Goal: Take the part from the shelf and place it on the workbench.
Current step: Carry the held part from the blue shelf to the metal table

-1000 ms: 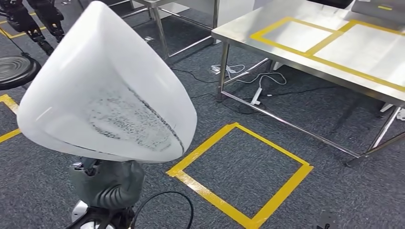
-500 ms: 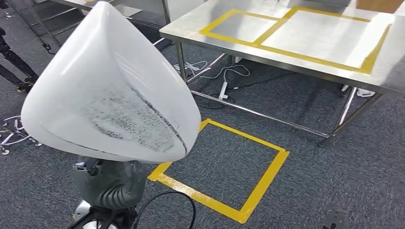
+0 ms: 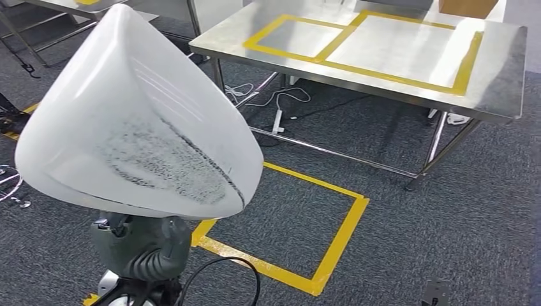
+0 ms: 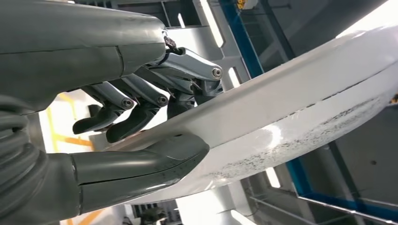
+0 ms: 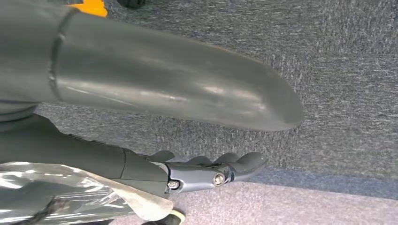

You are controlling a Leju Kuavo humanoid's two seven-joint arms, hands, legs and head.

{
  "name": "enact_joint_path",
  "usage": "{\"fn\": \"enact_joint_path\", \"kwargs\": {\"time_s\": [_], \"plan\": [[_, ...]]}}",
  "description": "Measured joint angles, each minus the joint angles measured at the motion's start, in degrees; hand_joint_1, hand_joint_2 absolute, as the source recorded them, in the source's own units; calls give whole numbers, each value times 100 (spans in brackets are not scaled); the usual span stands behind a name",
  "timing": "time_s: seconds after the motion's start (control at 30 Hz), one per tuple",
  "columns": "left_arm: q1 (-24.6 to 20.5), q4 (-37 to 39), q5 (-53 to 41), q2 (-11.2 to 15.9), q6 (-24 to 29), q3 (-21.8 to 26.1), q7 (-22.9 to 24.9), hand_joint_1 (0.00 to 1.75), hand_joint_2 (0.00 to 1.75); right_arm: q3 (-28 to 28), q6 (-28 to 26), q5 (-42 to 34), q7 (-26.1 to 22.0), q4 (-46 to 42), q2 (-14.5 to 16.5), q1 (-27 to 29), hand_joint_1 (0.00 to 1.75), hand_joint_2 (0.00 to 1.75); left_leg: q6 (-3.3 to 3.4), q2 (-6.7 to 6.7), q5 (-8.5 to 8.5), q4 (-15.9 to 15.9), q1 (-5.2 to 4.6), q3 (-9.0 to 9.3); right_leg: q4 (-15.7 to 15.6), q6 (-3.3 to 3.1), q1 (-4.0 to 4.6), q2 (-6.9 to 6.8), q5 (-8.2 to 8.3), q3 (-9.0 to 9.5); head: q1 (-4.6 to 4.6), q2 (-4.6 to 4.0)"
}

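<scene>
Where the part sits: as the head view looks down, the white part (image 3: 137,115) is held up over the grey carpet (image 3: 446,229), well short of the table (image 3: 504,83) and left of it.
Part: a large white curved shell with a dark speckled patch and a thin dark line across its face; it hides most of the arm beneath it.
Left hand: the left hand (image 4: 155,117) grips the part's edge, the thick thumb (image 4: 141,164) pressed along one face and the darker fingers (image 4: 141,98) curled onto the other.
Left wrist: a grey ribbed cover (image 3: 143,245) shows just under the part in the head view.
Right hand: the right hand (image 5: 206,171) hangs over the carpet with its fingers stretched out straight and nothing in them.
Table: steel top on steel legs, with two rectangles marked in yellow tape (image 3: 383,41) side by side.
Floor: a yellow tape square (image 3: 287,223) lies on the carpet in front of the table; white cables (image 3: 281,105) lie under the table's near-left end.
</scene>
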Motion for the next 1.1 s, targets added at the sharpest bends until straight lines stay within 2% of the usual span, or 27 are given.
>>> {"fn": "enact_joint_path", "kwargs": {"time_s": [0.07, 0.1, 0.13, 0.17, 0.23, 0.3, 0.33, 0.4, 0.47, 0.5, 0.57, 0.6, 0.63, 0.67, 0.7, 0.73, 0.77, 0.8, 0.83, 0.9, 0.97, 1.1], "plan": [[16, 1, 6, -2, 1, 0, -1, 175, 175, 14, 2, 9, 1, 0, 0, -1, 0, 0, 15, 43, 5, -6, -2, -4, 721, 56, -13, -87, -353, -329, 20, 0], [26, 1, 9, -1, 1, 0, -1, 175, 175, 21, 2, 9, 1, 0, -1, 3, 0, 0, 14, 62, 4, -5, -1, -6, 1029, 81, -25, -101, -453, -467, 19, 0], [35, 2, 11, -1, 1, 0, -1, 175, 175, 26, 3, 10, 1, 0, -4, 8, 0, 0, 11, 78, 2, -3, 2, -6, 1166, 105, -37, -108, -455, -523, 20, 0], [39, 2, 12, -1, 1, 0, -1, 175, 175, 28, 6, 10, 2, -1, -8, 11, 0, 0, 4, 87, -2, 1, 9, -5, 1071, 126, -50, -118, -350, -467, 20, 0], [40, 1, 14, -1, 4, 0, -1, 175, 175, 31, 23, 15, 2, -1, -18, 9, 0, 0, -35, 96, -23, 20, 27, 3, 347, 162, -78, -166, -6, -82, 21, 0], [43, 0, 19, -1, 20, 3, -3, 175, 175, 39, 58, 22, 5, -1, -21, -5, 0, 0, -107, 100, -52, 71, 16, -11, -267, 126, -76, -195, 153, 264, 30, 0], [46, -1, 22, -1, 31, 5, -5, 175, 175, 45, 72, 23, 10, 0, -21, -8, 0, 0, -142, 101, -57, 88, 5, -21, -372, 86, -65, -196, 142, 327, 32, 0], [51, -2, 25, -1, 51, 8, -13, 175, 175, 51, 84, 25, 24, 0, -22, 0, 0, 0, -198, 105, -59, 96, 4, -28, -367, -16, -47, -176, 134, 331, 33, 0], [50, -5, 26, 0, 74, 11, -26, 175, 175, 52, 85, 25, 32, -1, -23, 4, 0, 0, -251, 98, -174, 242, 21, -77, -377, -102, -53, -166, 140, 342, 25, 0], [49, -7, 26, 2, 84, 13, -31, 175, 175, 52, 86, 26, 32, -1, -24, 0, 0, 0, -273, 92, -315, 476, 27, -176, -385, -142, -58, -162, 142, 352, 17, 0], [53, -7, 26, 10, 93, 15, -36, 175, 175, 53, 92, 26, 28, -2, -26, -7, 0, 0, -295, 82, -675, 1241, 32, -531, -386, -192, -44, -155, 131, 362, 2, 0], [58, -7, 26, 14, 95, 15, -36, 175, 175, 54, 95, 26, 26, -2, -26, -4, 0, 0, -294, 79, -791, 1590, 32, -707, -385, -203, -31, -150, 125, 366, 2, 0], [62, -7, 26, 18, 96, 15, -36, 175, 175, 54, 98, 26, 22, -2, -26, -1, 0, 0, -283, 77, -803, 1776, 30, -811, -385, -211, -19, -141, 120, 374, 0, 0], [65, -7, 26, 20, 97, 15, -36, 175, 175, 54, 99, 27, 19, -2, -26, -1, 0, 0, -261, 75, -702, 1747, 27, -816, -384, -216, -7, -128, 114, 387, 1, 0], [66, -8, 26, 20, 98, 15, -37, 175, 175, 55, 100, 30, 17, -2, -26, -4, 0, 0, -226, 72, -503, 1491, 19, -712, -384, -219, 5, -112, 107, 405, 2, 0], [66, -8, 26, 21, 100, 16, -39, 175, 175, 56, 101, 34, 16, -2, -26, -7, 0, 0, -177, 64, -265, 1092, 5, -541, -385, -218, 13, -95, 98, 424, 2, 0], [65, -9, 26, 22, 102, 16, -41, 175, 175, 58, 101, 39, 16, -2, -22, -10, 0, 0, -123, 54, -98, 709, -14, -368, -383, -208, 27, -82, 87, 435, 6, 0], [62, -9, 26, 23, 103, 17, -44, 175, 175, 61, 105, 45, 16, -1, -20, -9, 0, 0, -82, 44, -1, 400, -34, -234, -379, -191, 31, -73, 79, 434, 4, 0], [62, -9, 26, 24, 104, 17, -47, 175, 175, 62, 113, 49, 15, -1, -16, -6, 0, 0, -54, 35, 22, 229, -54, -164, -379, -165, 28, -70, 75, 425, 6, 0], [60, -10, 26, 22, 107, 17, -54, 175, 175, 65, 132, 52, 14, 0, -14, -2, 0, 0, -40, 30, -3, 138, -72, -142, -392, -99, 13, -74, 75, 413, 2, 0], [62, -15, 26, 13, 108, 18, -58, 175, 175, 67, 142, 53, 14, -1, -17, -6, 0, 0, -28, 35, 28, 60, -47, -103, -382, -51, 4, -79, 45, 399, 0, 0], [62, -18, 26, 5, 108, 18, -60, 175, 175, 67, 144, 54, 14, -2, -20, -9, 0, 0, -23, 43, 54, 5, -20, -68, -353, -38, 0, -79, 15, 377, 0, 0]]}}
